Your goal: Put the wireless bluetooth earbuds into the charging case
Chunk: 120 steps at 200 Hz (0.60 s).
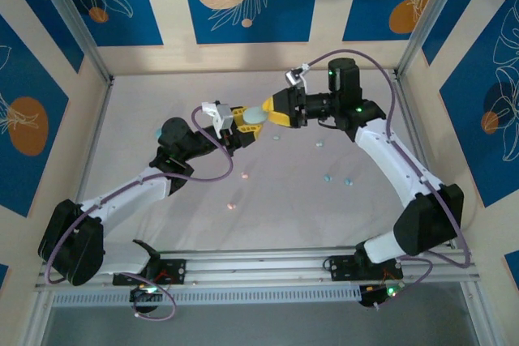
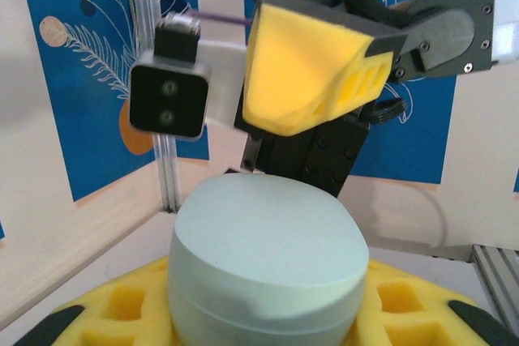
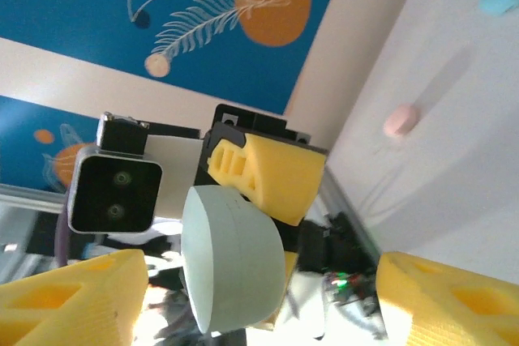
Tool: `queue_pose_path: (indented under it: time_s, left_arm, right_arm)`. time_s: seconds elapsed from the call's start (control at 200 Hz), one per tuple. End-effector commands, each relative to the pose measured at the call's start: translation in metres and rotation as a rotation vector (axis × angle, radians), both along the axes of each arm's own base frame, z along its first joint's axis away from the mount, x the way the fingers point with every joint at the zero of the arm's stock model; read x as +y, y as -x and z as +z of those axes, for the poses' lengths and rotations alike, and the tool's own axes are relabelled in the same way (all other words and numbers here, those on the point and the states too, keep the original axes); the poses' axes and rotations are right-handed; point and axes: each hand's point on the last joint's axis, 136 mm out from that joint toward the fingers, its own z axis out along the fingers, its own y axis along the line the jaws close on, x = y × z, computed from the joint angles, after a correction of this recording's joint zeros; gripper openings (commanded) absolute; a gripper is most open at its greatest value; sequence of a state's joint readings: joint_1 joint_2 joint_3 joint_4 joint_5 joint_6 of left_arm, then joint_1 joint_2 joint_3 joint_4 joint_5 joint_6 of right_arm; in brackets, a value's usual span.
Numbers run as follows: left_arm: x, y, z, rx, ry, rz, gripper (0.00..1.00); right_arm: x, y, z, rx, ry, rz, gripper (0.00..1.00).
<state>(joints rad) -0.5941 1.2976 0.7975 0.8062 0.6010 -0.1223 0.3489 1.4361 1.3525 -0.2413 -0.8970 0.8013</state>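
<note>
Mint charging case (image 2: 268,257) — smooth, matte pebble

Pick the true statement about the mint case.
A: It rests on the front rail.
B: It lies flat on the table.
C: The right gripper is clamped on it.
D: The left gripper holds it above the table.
D: the mint case sits between the yellow fingers of the left gripper, raised off the table, while the right gripper faces it with its jaws open.
</note>
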Motion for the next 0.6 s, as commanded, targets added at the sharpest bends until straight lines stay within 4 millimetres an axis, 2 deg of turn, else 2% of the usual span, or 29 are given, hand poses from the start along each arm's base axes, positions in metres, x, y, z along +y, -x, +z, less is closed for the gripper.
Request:
queue_pose_path:
  time_s: [0.0, 0.18, 0.325, 0.595]
  left_arm:
    - [-0.002, 0.010, 0.010, -0.017, 0.028, -0.047, 0.29]
    - [-0.004, 0.012, 0.006, 0.015, 0.036, -0.074, 0.29]
    - [-0.007, 0.013, 0.006, 0.036, 0.044, -0.106, 0.29]
    - [-0.014, 0.015, 0.006, 0.066, 0.053, -0.156, 0.29]
  right_arm:
    - [-0.015, 0.003, 0.008, -0.256, 0.093, -0.070, 0.76]
    - [-0.019, 0.012, 0.003, -0.607, 0.170, -0.050, 0.75]
    - [-0.014, 0.017, -0.001, -0.667, 0.213, 0.002, 0.76]
    - [-0.009, 0.019, -0.006, -0.662, 0.209, 0.037, 0.77]
